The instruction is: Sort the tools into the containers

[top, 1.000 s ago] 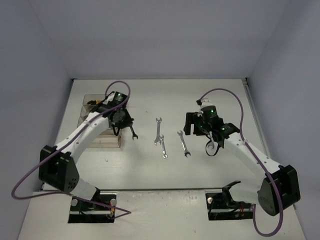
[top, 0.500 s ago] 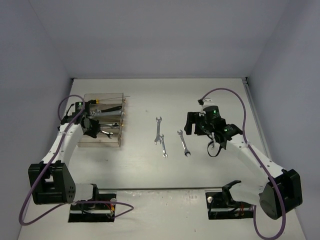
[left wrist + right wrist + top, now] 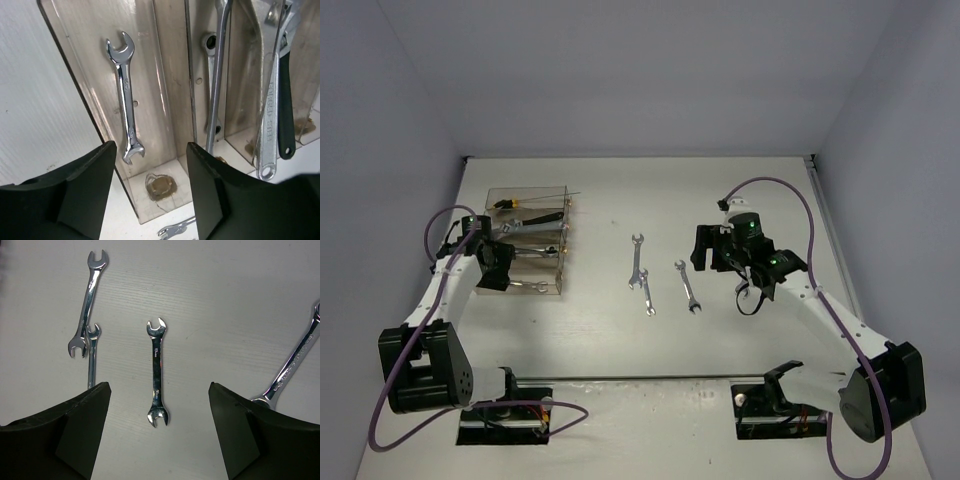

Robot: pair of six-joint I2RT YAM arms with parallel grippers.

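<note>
A: Risks from here?
B: The left gripper point(image 3: 150, 150) sits low over the containers point(image 3: 170, 65), jaws partly apart, nothing in them. A finger could clip a clear divider on the way out and drag the whole row. The right gripper point(image 3: 158, 390) is spread wide and empty, hanging over a small wrench point(image 3: 156, 374) that lies flat on the table point(image 3: 225, 300). It's thin, so the pads may skid off it or scrape the surface.
A: Other loose ones?
B: Upper left of the right wrist view, a long wrench point(image 3: 90, 300) touches or overlaps a short wrench point(image 3: 92, 355). Lifting 1 probably shifts the other. 1 more, an edge wrench point(image 3: 295, 360), lies at the right.
A: Bin contents?
B: In the left wrist view, the leftmost compartment holds 1 open-end wrench point(image 3: 125, 100). The next holds 2 slim tools point(image 3: 216, 75). The next holds a big silver wrench point(image 3: 269, 125) beside a black-handled wrench point(image 3: 285, 120). In the top view, the far compartment holds a yellow-black rod point(image 3: 510, 203). Can't tell the full count.
</note>
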